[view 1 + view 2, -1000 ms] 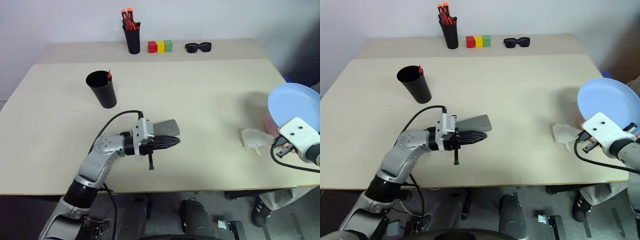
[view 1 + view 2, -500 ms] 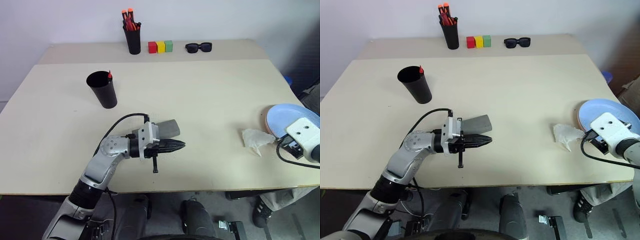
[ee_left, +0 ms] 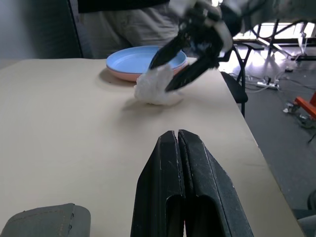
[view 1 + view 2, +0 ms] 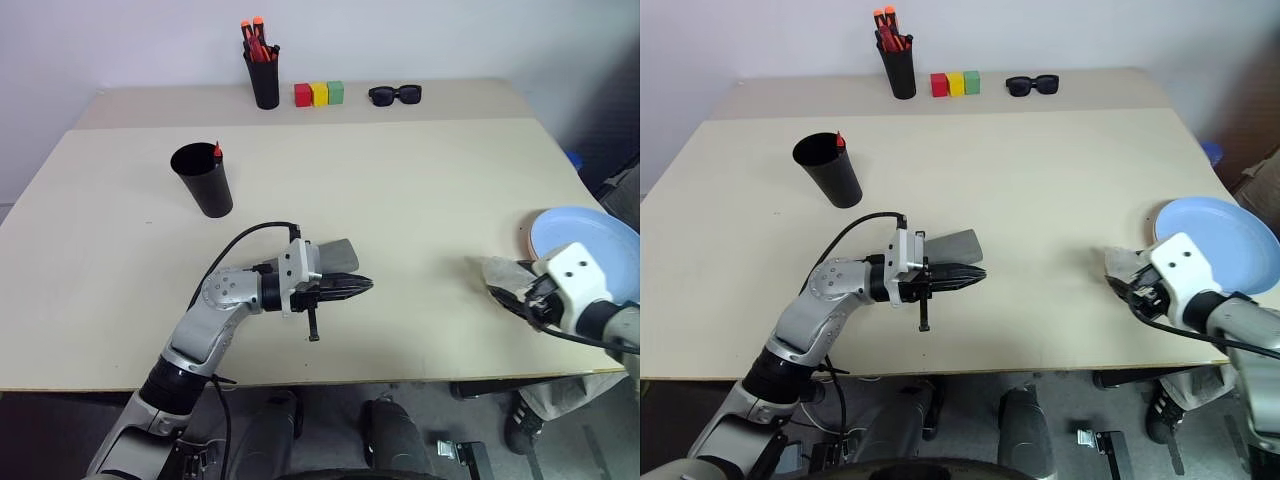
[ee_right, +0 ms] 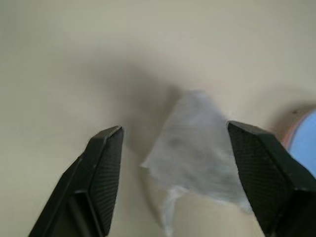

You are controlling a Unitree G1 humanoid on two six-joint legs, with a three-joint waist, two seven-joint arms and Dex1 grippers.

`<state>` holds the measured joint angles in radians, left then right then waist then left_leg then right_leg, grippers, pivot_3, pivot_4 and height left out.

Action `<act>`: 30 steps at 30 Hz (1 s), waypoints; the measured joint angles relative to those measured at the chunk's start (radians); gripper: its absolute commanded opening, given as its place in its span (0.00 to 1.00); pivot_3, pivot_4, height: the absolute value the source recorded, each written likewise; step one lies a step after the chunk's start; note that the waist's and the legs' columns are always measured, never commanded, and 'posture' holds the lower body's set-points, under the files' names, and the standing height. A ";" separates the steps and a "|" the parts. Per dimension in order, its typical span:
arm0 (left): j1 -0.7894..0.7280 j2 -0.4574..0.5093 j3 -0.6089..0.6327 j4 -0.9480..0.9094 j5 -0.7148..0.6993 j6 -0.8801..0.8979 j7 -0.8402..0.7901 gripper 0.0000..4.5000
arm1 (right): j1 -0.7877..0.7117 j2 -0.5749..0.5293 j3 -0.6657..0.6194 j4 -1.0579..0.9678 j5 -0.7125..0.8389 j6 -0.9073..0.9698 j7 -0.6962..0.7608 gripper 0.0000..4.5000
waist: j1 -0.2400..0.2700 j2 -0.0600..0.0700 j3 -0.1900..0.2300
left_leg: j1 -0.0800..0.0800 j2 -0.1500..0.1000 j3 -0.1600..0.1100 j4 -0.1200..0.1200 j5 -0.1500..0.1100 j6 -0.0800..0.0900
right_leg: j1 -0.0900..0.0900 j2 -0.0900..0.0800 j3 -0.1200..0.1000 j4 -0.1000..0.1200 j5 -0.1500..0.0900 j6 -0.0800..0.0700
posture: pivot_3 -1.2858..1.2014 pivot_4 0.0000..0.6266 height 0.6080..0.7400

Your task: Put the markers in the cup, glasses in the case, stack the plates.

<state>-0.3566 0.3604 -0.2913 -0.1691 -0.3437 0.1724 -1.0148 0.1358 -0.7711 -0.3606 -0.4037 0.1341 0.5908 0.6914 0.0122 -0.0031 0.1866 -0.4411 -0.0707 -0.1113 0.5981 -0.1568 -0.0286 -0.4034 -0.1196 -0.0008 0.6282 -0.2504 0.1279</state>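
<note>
Now the right claw (image 4: 1127, 291) is being held part open just over the crumpled white tissue (image 5: 197, 148), one finger on either side of it; a second ago it was shut, gripping the tilted blue plate (image 4: 588, 235) off the desk's (image 4: 400, 190) right edge. That light blue plate is now lying flat on the pink plate (image 3: 129, 75), at the desk's right edge just beside the tissue. The left claw (image 4: 362, 287) is being kept shut, pointing level toward the right, unchanged in place from the earlier frames; a thin black piece (image 4: 312, 327) is hanging below it, what it is cannot be told. The grey case (image 4: 335, 256) is sitting just behind that claw, lid shut. The black cup (image 4: 203, 178) is standing upright on the left of the desk, the red tip of a marker (image 4: 217, 149) showing at its rim. The glasses are at the back of the desk.
</note>
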 measured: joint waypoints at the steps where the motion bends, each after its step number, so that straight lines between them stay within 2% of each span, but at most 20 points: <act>1: -0.001 -0.001 0.000 -0.004 0.000 0.001 0.003 0.00 | -0.004 0.001 0.017 0.019 -0.016 -0.009 -0.018 0.75 | 0.001 0.000 0.000 | 0.000 0.000 0.000 0.000 0.000 0.000 | 0.000 0.000 0.000 0.000 0.000 0.000 | 0.52 0.24 1.00; 4: -0.001 0.001 0.000 -0.021 0.000 0.017 0.016 0.00 | -0.011 -0.001 0.054 0.075 -0.068 -0.050 -0.059 0.57 | 0.002 0.000 0.000 | 0.000 0.000 0.000 0.000 0.000 0.000 | 0.000 0.000 0.000 0.000 0.000 0.000 | 0.52 0.24 1.00; 9: 0.000 0.002 0.000 -0.047 0.000 0.025 0.025 0.00 | -0.008 -0.015 0.068 0.094 -0.097 -0.086 -0.068 0.01 | 0.000 0.000 0.000 | 0.000 0.000 0.000 0.000 0.000 0.000 | 0.000 0.000 0.000 0.000 0.000 0.000 | 0.52 0.24 1.00; 15: 0.000 0.000 -0.001 -0.048 0.000 0.036 0.033 0.00 | -0.016 -0.015 0.053 0.053 -0.108 -0.069 -0.082 0.01 | 0.000 0.000 0.000 | 0.000 0.000 0.000 0.000 0.000 0.000 | 0.000 0.000 0.000 0.000 0.000 0.000 | 0.52 0.24 1.00; 21: -0.003 -0.003 -0.001 -0.046 0.000 0.035 0.023 0.00 | -0.141 -0.051 -0.121 0.047 -0.102 0.022 -0.164 0.01 | 0.003 0.000 0.000 | 0.000 0.000 -0.001 0.000 0.000 0.000 | 0.000 0.000 0.000 0.000 0.000 0.000 | 0.52 0.24 1.00; 24: -0.006 -0.008 -0.001 -0.042 0.000 0.035 0.017 0.00 | -0.161 -0.056 -0.137 0.120 -0.131 0.038 -0.216 0.01 | 0.002 0.000 0.000 | 0.000 -0.001 -0.001 0.000 0.000 0.000 | 0.000 0.000 0.000 0.000 0.000 0.000 | 0.52 0.24 1.00; 27: -0.010 -0.014 -0.002 -0.036 0.000 0.035 0.015 0.00 | -0.183 -0.061 -0.108 0.266 -0.159 0.012 -0.242 0.21 | 0.000 0.000 0.000 | 0.000 -0.001 0.000 0.000 0.000 0.000 | 0.000 0.000 0.000 0.000 0.000 0.000 | 0.52 0.24 1.00; 30: -0.012 -0.021 -0.003 -0.034 0.000 0.035 0.018 0.00 | -0.224 -0.063 -0.091 0.386 -0.160 -0.030 -0.248 0.55 | -0.006 0.001 0.000 | 0.000 -0.001 0.001 0.000 0.000 0.000 | 0.000 0.000 0.000 0.000 0.000 0.000 | 0.52 0.24 1.00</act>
<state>-0.3688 0.3396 -0.2939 -0.2034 -0.3435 0.2075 -0.9967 -0.0886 -0.8338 -0.4517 -0.0181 -0.0260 0.5611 0.4432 0.0065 -0.0020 0.1863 -0.4409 -0.0715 -0.1107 0.5979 -0.1568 -0.0285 -0.4035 -0.1193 -0.0009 0.6287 -0.2504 0.1280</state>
